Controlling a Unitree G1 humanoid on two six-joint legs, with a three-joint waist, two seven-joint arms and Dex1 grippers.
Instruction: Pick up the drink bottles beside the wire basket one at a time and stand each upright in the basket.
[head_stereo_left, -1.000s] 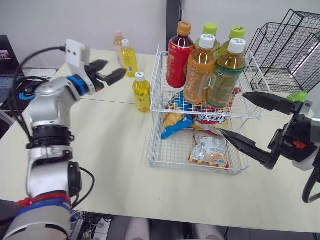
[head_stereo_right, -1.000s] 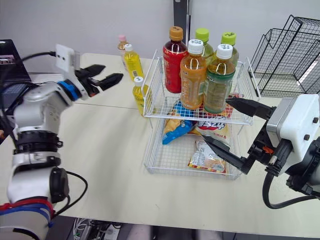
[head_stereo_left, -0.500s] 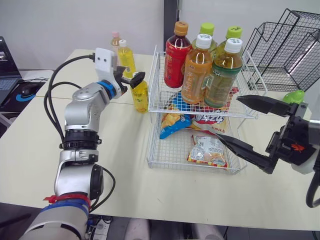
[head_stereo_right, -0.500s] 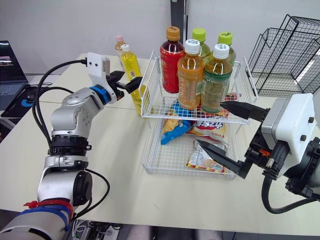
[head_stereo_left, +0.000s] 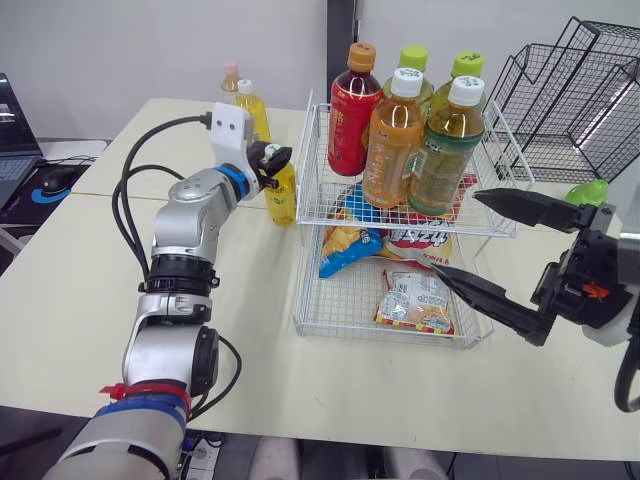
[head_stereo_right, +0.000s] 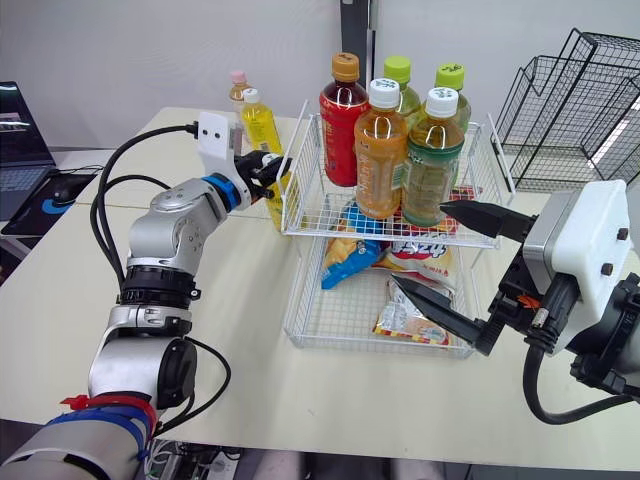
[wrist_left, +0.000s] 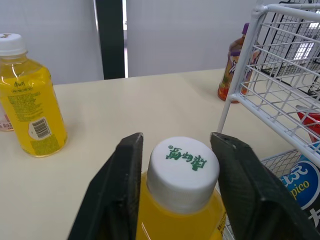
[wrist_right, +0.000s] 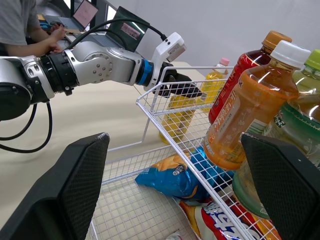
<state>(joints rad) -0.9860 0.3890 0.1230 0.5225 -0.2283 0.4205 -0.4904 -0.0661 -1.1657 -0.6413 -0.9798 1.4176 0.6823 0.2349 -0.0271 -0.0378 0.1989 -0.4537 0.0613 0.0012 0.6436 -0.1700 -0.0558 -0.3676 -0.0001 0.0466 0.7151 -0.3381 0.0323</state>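
A small yellow bottle (head_stereo_left: 281, 196) with a white cap (wrist_left: 183, 165) stands upright on the table just left of the white wire basket (head_stereo_left: 400, 222). My left gripper (head_stereo_left: 272, 158) is shut on its neck, one black finger (wrist_left: 125, 175) pressed to each side of the cap. The basket's upper tier holds several upright bottles: a red one (head_stereo_left: 346, 110), an orange one (head_stereo_left: 386, 140) and a green one (head_stereo_left: 436, 150) in front. Another yellow bottle (head_stereo_left: 256, 108) and a pink-capped bottle (head_stereo_left: 231, 80) stand further back on the table. My right gripper (head_stereo_left: 460, 233) hangs open at the basket's front right corner, holding nothing.
Snack bags (head_stereo_left: 418, 300) lie in the basket's lower tier. Black wire racks (head_stereo_left: 570, 90) stand at the back right. A laptop (head_stereo_right: 15, 140) sits at the far left, and a person (wrist_right: 25, 27) works at another laptop beyond the table.
My left gripper swung right from open air to the yellow bottle beside the basket and closed around its cap. The right arm has stayed put.
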